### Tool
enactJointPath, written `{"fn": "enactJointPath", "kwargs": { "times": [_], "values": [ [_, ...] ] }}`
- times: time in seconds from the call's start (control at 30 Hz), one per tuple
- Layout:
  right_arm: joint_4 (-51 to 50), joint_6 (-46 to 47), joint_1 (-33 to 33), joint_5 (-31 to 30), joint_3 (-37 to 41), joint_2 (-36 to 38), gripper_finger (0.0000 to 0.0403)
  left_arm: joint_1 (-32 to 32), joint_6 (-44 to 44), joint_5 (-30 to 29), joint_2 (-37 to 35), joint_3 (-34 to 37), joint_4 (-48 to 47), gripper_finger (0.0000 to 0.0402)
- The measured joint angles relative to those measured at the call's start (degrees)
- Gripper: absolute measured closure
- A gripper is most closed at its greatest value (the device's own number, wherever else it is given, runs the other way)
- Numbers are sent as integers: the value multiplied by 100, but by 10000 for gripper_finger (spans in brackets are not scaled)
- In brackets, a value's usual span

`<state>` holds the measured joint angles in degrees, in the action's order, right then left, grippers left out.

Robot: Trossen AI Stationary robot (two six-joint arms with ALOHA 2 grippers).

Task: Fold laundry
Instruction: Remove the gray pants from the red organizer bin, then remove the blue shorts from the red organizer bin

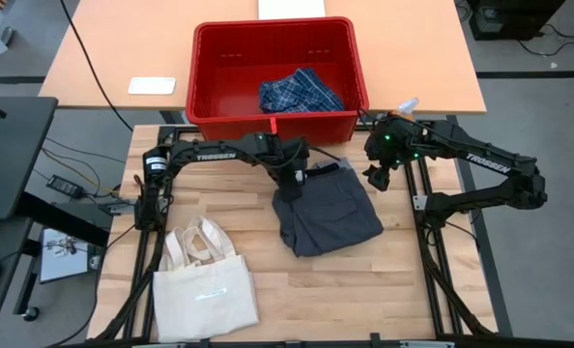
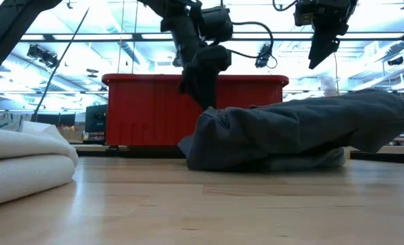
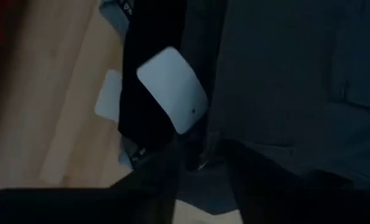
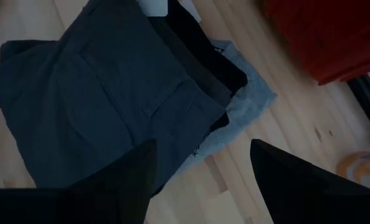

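Note:
A pile of garments lies mid-table: charcoal shorts [image 1: 328, 211] on top, over a black piece [image 4: 203, 59] and a light grey top [image 4: 250, 93] whose edges stick out at the far side. My left gripper [image 1: 297, 179] is partly open above the shorts at the pile's far-left corner. My right gripper [image 1: 376, 177] hangs open in the air [image 2: 322, 54], to the right of the pile's far end and touching nothing. A blue-and-white plaid piece [image 1: 300, 90] lies in the red bin [image 1: 195, 87]. My left gripper [image 2: 203, 64] has let go of the charcoal shorts at their far-left corner [image 2: 202, 85] and is just above it. That corner lies down below the fingers. The rest of the shorts [image 2: 304, 129] lies on the pile. A white label [image 3: 172, 90] shows beside the fingers.
The red bin stands just beyond the table's far edge. A cream tote bag [image 1: 205, 290] lies at the near-left corner, also seen low on the left [image 2: 25, 163]. Bare wood lies near and right of the pile. A white sheet [image 1: 152, 85] lies on the far desk.

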<state>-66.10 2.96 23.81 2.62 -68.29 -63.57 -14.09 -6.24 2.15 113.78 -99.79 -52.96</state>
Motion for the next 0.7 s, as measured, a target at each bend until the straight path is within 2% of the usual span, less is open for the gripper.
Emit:
{"fn": "enactJointPath", "kwargs": {
  "times": [0.1,0.23,0.33,0.43,0.5,0.6,0.7],
  "values": [
    [31,123,27,73,0,0,139,0,147,-2,-50,-241,-347,224],
    [473,351,223,556,0,-1,143,-30,509,-56,-344,-484,-50,199],
    [1043,398,490,876,-3,-72,150,-132,716,-355,-515,-509,234,198],
    [1560,356,855,1027,-7,-224,158,-306,887,-721,-625,-525,172,203],
    [1957,311,1157,1335,-7,-360,162,-488,887,-887,-708,-603,69,209],
    [2692,308,1482,1934,-7,-622,169,-845,818,-875,-918,-680,370,220],
    [3592,307,1697,2284,-7,-944,174,-1281,761,-756,-1147,-697,945,231]
  ]
}}
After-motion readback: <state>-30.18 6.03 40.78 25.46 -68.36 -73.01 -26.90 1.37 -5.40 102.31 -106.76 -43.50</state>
